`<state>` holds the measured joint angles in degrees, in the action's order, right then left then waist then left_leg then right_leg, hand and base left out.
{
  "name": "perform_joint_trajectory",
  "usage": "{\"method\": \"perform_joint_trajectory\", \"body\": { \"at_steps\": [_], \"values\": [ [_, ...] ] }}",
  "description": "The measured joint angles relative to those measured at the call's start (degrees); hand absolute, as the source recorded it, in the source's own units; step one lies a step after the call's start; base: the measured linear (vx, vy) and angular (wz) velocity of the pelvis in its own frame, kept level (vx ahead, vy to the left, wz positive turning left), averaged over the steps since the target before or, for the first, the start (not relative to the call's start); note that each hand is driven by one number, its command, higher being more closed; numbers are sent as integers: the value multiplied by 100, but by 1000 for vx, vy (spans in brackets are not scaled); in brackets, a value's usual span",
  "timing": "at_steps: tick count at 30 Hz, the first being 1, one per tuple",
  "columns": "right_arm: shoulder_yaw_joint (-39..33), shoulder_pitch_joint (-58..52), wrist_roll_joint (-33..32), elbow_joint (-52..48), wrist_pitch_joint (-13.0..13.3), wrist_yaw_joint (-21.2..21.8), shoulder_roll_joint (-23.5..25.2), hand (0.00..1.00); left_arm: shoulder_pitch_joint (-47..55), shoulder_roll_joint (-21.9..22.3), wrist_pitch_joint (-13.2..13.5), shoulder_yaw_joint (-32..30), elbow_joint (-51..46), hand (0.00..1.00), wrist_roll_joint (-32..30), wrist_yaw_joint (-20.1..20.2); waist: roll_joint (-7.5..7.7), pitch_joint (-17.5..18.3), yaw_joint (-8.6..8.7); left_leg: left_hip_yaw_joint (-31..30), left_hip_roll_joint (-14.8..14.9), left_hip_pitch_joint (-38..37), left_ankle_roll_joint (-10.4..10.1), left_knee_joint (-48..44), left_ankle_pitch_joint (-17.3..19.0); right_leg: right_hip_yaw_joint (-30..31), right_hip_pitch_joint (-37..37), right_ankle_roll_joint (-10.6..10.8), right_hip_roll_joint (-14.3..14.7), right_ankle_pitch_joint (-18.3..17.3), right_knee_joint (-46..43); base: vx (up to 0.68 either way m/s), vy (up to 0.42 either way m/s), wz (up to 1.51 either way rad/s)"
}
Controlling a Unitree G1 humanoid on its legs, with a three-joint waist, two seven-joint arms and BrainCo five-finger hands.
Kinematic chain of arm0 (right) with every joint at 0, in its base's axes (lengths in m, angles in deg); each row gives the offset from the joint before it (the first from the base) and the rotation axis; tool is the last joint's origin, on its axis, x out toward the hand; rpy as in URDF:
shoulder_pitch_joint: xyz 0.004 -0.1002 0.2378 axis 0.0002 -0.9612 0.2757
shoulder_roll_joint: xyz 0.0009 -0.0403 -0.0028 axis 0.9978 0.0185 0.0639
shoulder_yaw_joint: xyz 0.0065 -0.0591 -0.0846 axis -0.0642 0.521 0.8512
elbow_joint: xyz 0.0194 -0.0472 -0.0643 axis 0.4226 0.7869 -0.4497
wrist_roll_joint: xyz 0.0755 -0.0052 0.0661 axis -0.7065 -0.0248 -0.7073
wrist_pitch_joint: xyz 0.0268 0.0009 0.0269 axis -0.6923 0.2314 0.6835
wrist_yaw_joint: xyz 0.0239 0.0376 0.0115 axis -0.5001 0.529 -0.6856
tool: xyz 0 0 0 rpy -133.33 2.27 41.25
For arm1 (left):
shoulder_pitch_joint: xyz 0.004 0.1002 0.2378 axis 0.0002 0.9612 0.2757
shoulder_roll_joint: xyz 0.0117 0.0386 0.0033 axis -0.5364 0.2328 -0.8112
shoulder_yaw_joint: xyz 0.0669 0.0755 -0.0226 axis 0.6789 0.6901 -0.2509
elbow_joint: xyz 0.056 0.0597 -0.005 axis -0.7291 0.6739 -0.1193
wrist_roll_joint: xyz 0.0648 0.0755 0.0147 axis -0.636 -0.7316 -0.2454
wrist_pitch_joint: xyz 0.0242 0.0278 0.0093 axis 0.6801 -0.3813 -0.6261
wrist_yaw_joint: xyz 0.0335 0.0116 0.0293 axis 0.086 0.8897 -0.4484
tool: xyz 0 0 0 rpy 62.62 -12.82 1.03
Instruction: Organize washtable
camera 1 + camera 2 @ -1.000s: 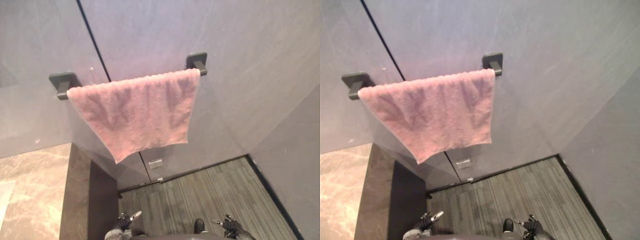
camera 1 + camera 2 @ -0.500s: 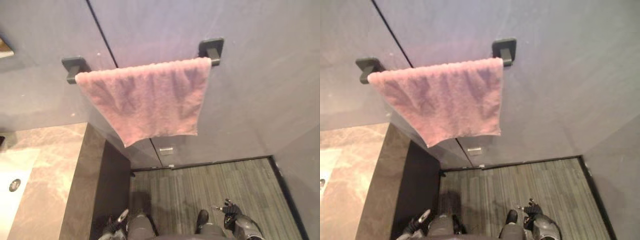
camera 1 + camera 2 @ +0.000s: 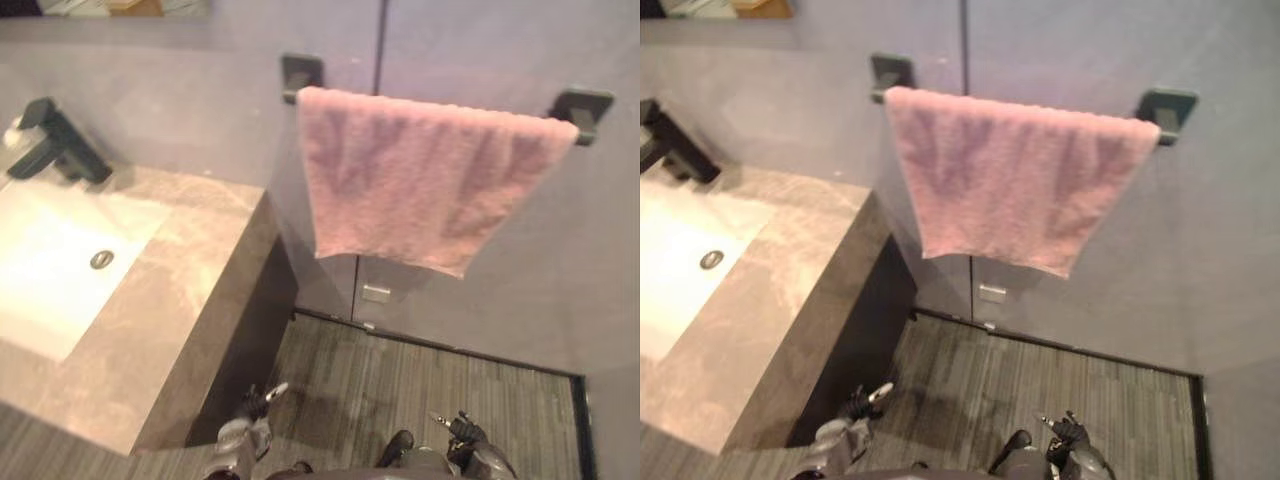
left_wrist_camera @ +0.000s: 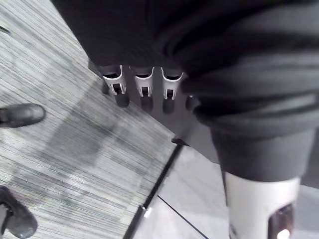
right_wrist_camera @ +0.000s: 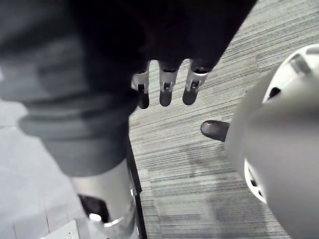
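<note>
The washtable, a beige marble-patterned stone counter with a dark front, is lying at the left side of the left eye view. A white rectangular sink basin with a round metal drain is sitting in its top. A black angular faucet is standing behind the basin, close to the grey wall. To the right of the counter, apart from it, a pink terry towel is hanging between two dark square rail brackets, and its lower edge is running slanted. The left hand and the right hand are hanging low over the grey striped floor, well apart from the counter and the towel.

The right eye view is giving the same arrangement, with the counter at the left and the towel on the wall beside it.

In the left wrist view the fingers of the left hand are pointing straight out over the floor, relaxed, and are holding nothing. In the right wrist view the fingers of the right hand are also straight and empty.

In my judgement the robot is only looking over the place, so the organizing is not yet begun. The next move is probably calling for a turn toward the counter and for raising one hand to its height, once an item to put in order is found.
</note>
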<state>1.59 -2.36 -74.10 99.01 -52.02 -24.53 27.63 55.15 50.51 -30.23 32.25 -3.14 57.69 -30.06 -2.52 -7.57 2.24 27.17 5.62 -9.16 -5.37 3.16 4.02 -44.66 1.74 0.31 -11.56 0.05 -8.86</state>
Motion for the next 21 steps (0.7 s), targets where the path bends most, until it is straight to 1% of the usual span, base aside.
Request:
{"method": "perform_joint_trajectory", "body": {
  "at_steps": [2, 4, 5, 6, 8, 9, 10, 11, 12, 13, 14, 15, 16, 17, 18, 19, 20, 21],
  "values": [
    [0, 31, 45, -4, -3, -7, -5, 0, 20, -40, 68, 154, -3, 0, -1, 0, 40, -9, -4, -54, -66, 36, 27, 18, -18, -51, -37, 44, -79, 31, -16, -81, 54, 18],
    [12, 53, 51, -10, -12, -2, 46, 0, 51, -81, 116, 204, 15, 0, -112, -19, 104, -50, -8, -58, -107, 32, 114, 81, -77, -50, 10, 45, -148, 33, -128, -63, 52, 5],
    [58, 128, 58, -17, -12, -4, 71, 0, 141, -115, 131, 251, 69, 0, -235, -16, 151, -90, -16, -53, -120, 34, 138, 108, -93, 12, 76, 42, -199, 32, -263, -69, 66, -4],
    [134, 218, 69, -18, -11, -5, 98, 0, 170, -121, 137, 265, 257, 0, -331, -20, 194, -142, -21, -53, -129, 31, 153, 106, -103, 230, 207, 40, -285, 30, -553, -73, 87, -6],
    [354, 268, 120, -44, -10, -3, 114, 0, 227, -119, 99, 279, 488, 0, -547, -49, 238, -180, 11, -102, -135, 25, 180, 78, -120, 817, 431, 41, -405, 30, -1077, -76, 111, 14],
    [560, 244, 151, -56, -5, 3, 148, 0, 289, -118, 68, 280, 586, 0, -719, -63, 312, -219, 17, -206, -165, 12, 208, 16, -136, 1525, 607, 44, -467, 33, -1526, -79, 96, 60],
    [619, 198, 159, -62, -2, 13, 231, 0, 311, -182, 49, 258, 579, 0, -861, -114, 383, -249, -7, -356, -151, -7, 240, -58, -147, 2237, 738, 118, -444, 58, -1913, -69, 58, 67],
    [684, 173, 158, -103, 4, 21, 227, 0, 357, -178, 50, 221, 584, 0, -908, -123, 393, -252, -25, -400, -107, -26, 272, -82, -150, 2573, 788, 256, -422, 27, -2104, -46, -72, 63],
    [793, 134, 158, -198, 6, 36, 258, 0, 437, -212, 48, 77, 625, 0, -972, -126, 412, -277, -56, -479, -90, -61, 301, -167, -129, 3075, 894, 388, -406, -81, -2657, -27, -163, 62],
    [948, 62, 142, -335, 40, 37, 328, 0, 480, -237, 40, -218, 612, 0, -992, -156, 513, -253, -57, -663, -92, -56, 303, -296, -126, 3628, 1038, 459, -410, -198, -3596, -33, -254, 81],
    [1088, 23, 136, -412, 73, 49, 376, 0, 498, -253, 40, -325, 605, 0, -1016, -152, 590, -217, -83, -822, -117, -16, 297, -413, -126, 4043, 1025, 528, -303, -70, -3936, -31, -237, 74],
    [1164, -6, 132, -427, 93, 47, 391, 0, 509, -251, 43, -364, 576, 0, -1019, -150, 634, -204, -110, -856, -163, 1, 282, -433, -136, 4202, 976, 666, -259, -117, -3855, -35, -236, 46],
    [1189, 21, 89, -450, 140, 57, 374, 0, 503, -210, 49, -413, 560, 0, -1023, -148, 636, -141, -166, -929, -168, 83, 204, -414, -195, 4389, 921, 850, -83, -308, -3695, -48, -214, 25],
    [1276, 46, 50, -446, 158, 74, 327, 0, 523, -108, 29, -412, 565, 0, -1052, -138, 438, -50, -170, -994, -102, 288, 193, -404, -289, 4577, 803, 811, 80, -510, -3301, -49, -199, 19],
    [1344, 45, 39, -443, 158, 86, 318, 0, 527, -81, 18, -411, 565, 0, -1079, -137, 401, -25, -165, -1019, -64, 385, 188, -400, -337, 4647, 733, 813, 130, -642, -3044, -45, -200, 18],
    [1419, 57, 39, -435, 157, 102, 308, 0, 529, -66, 9, -408, 565, 0, -1079, -137, 404, -10, -166, -1062, -73, 494, 186, -395, -406, 4655, 615, 816, 140, -843, -2638, -20, -188, 11],
    [1510, 66, 39, -377, 150, 128, 313, 0, 495, -84, -19, -409, 565, 0, -1023, -139, 347, 24, -193, -1120, -73, 691, 176, -399, -520, 4581, 372, 752, 137, -1095, -1901, -32, -233, 7],
    [1617, 77, 39, -305, 147, 134, 310, 0, 460, -106, -49, -404, 565, 0, -975, -150, 371, 23, -209, -1140, -52, 801, 152, -398, -589, 4482, 252, 720, 147, -1147, -1475, -62, -233, 1]
  ]
}}
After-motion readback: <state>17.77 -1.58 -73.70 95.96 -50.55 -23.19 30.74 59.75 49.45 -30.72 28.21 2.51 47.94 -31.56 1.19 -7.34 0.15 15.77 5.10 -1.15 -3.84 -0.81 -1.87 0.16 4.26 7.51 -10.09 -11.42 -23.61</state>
